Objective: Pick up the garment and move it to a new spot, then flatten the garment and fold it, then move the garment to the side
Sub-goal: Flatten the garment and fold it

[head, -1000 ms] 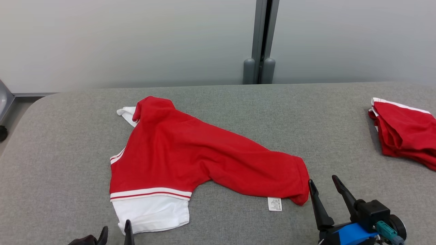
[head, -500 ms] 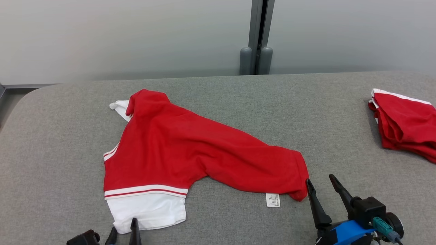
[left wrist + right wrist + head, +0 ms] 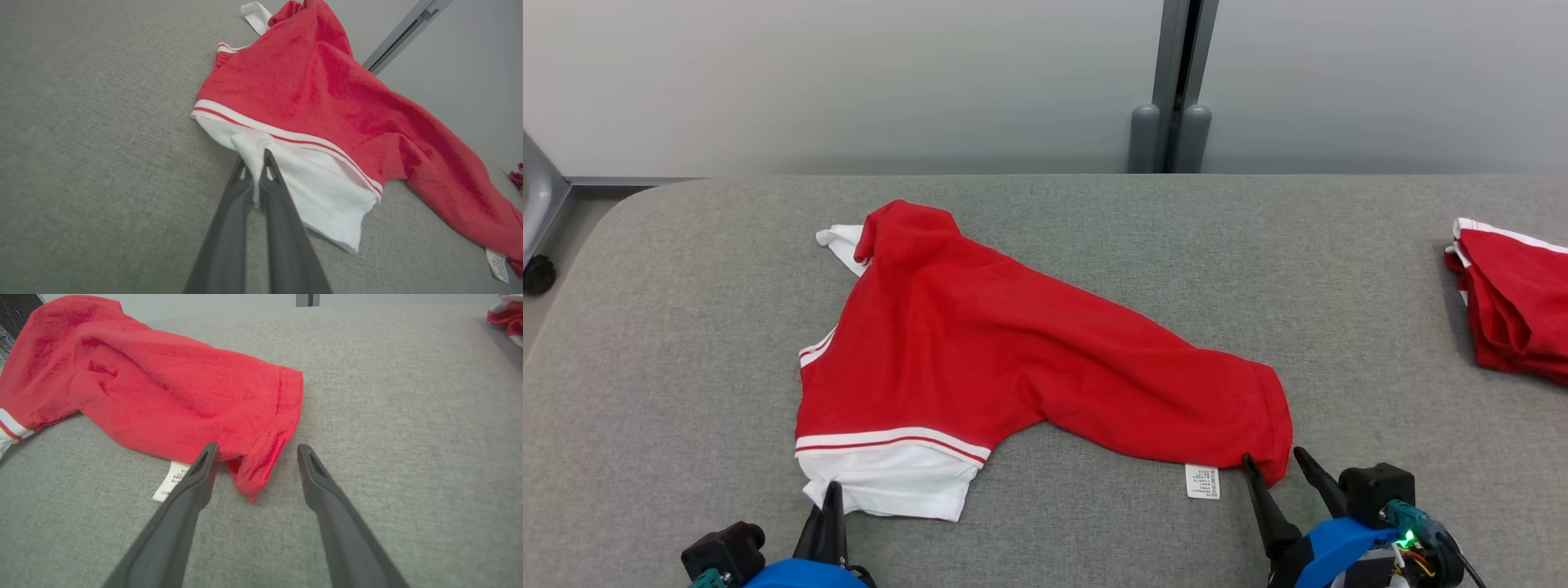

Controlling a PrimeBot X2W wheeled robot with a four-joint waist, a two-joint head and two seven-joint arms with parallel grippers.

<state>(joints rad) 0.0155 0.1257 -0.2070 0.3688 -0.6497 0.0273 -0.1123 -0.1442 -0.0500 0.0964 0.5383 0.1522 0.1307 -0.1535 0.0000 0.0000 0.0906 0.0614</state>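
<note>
Red garment [image 3: 155,388] corner between spread right gripper [image 3: 257,449].

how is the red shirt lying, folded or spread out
Spread out but wrinkled, not folded: the red shirt lies open across the grey surface, its body creased and slanting.

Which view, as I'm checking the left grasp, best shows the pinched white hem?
Left wrist view: close up, the left gripper is shut on a fold of the white hem. The head view shows it small; the right wrist view catches a sliver at its left edge.
</note>
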